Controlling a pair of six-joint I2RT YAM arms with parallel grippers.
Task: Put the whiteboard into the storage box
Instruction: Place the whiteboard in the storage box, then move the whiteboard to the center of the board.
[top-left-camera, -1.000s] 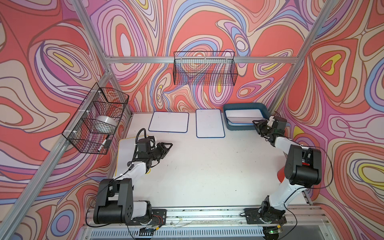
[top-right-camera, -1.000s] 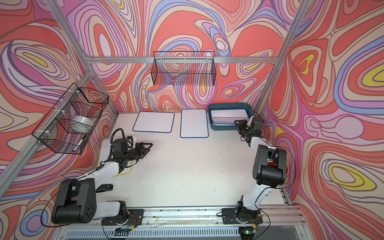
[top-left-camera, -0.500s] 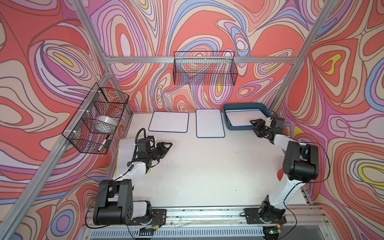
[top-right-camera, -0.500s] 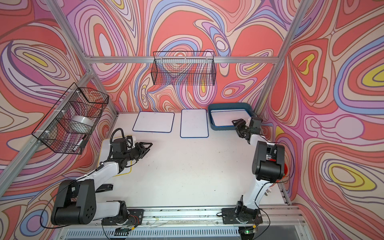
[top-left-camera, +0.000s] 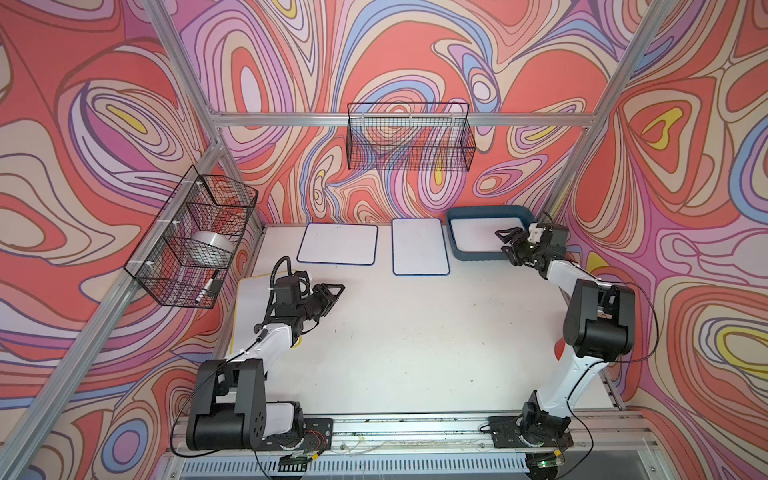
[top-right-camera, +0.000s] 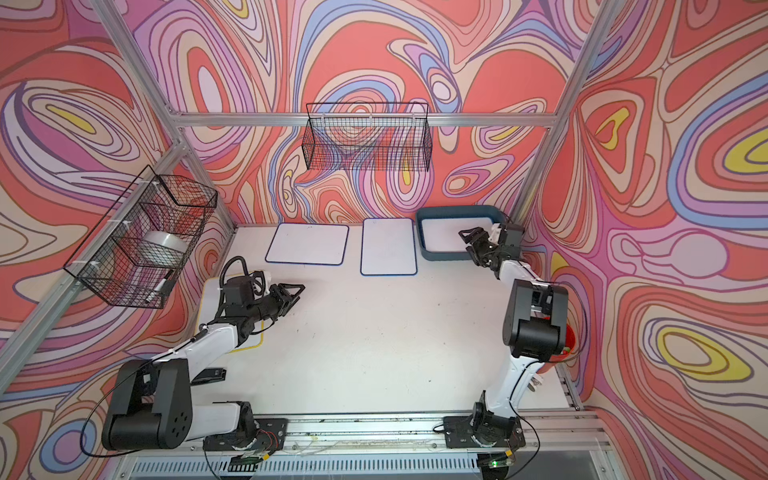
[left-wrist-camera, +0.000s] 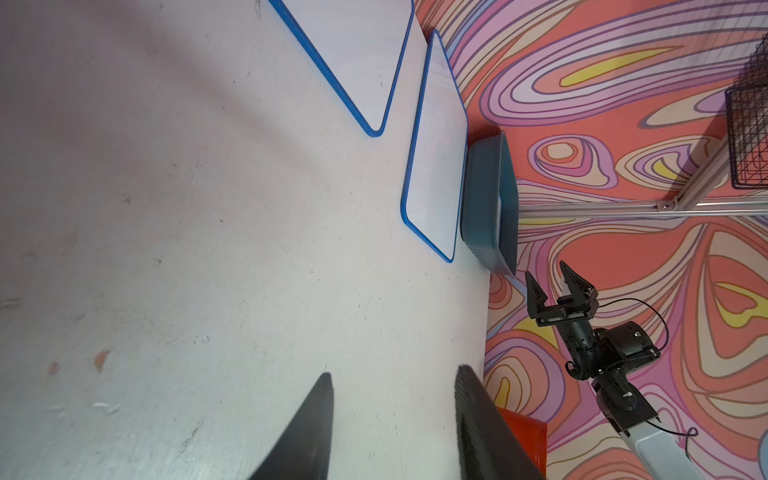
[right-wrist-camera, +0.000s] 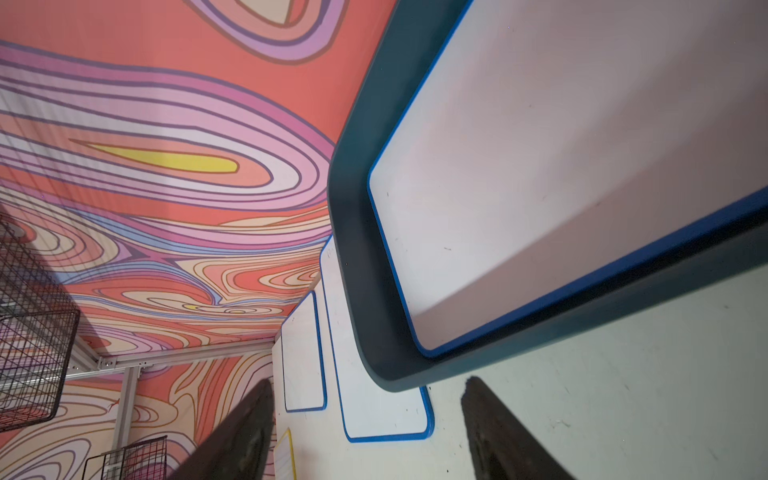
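A second ago the whiteboard (top-left-camera: 473, 235) leaned at a slant in the storage box (top-left-camera: 478, 256), with the right hand (top-left-camera: 508, 242) closed at its right end. It now lies flat on the box floor and the right hand's fingers have spread wide. Nothing sits between them, and the hand hangs at the box's right end, pointing back across it and not touching the board. The right wrist view shows the board's blue edge running just inside the dark teal walls, with the board wholly within the rim.

The box stands at the back right of the bench (top-left-camera: 415, 332), close to the wall. Just beside its left side a second blue-edged board (top-left-camera: 419, 245) lies flat with its long side running front to back. A third board (top-left-camera: 337, 243) lies further left, turned crosswise and set a little apart from the second. A yellow-edged board (top-left-camera: 249, 291) lies under the left arm.

The left hand (top-left-camera: 337, 294) has not shifted. It hovers over bare bench left of centre, well apart from the box. Its fingers are parted and only the bench surface shows between them in the left wrist view.

One black wire basket (top-left-camera: 409, 137) hangs on the back wall. Another (top-left-camera: 183, 266) on the left wall holds a pale round thing (top-left-camera: 208, 245).
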